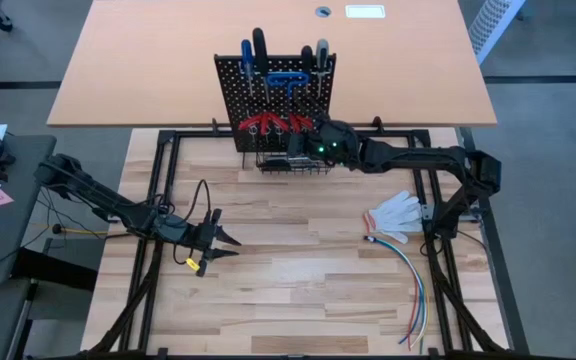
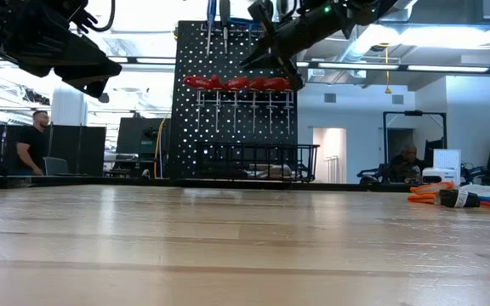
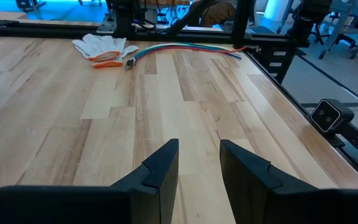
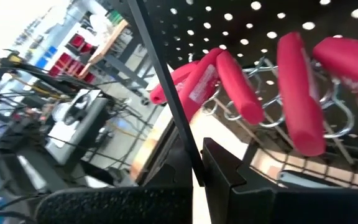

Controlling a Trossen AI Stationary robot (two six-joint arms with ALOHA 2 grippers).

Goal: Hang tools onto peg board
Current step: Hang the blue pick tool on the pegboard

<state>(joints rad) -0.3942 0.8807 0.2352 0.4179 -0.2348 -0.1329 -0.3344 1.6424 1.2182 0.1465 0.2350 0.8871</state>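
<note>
The upright black perforated peg board (image 1: 275, 95) stands at the far edge of the light wooden counter (image 1: 298, 270), red-handled pliers (image 2: 236, 83) hanging on it. The right tool (image 1: 311, 130), fingers together, is just beside them. The left tool (image 1: 225, 240), partly spread and empty, hovers over the counter.

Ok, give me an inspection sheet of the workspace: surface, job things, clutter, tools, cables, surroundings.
Surface: light wood table, bare in the middle.
Job things: peg board upright at the far edge, with red-handled tools in its rings, screwdrivers and blue hex keys above, and a wire basket at its base.
Clutter: white glove near the right side.
Tools: left tool open over the table, holding nothing; right tool shut at the red handles.
Cables: coloured wires beside the glove.
Surroundings: a person standing far off in the low view.
</note>
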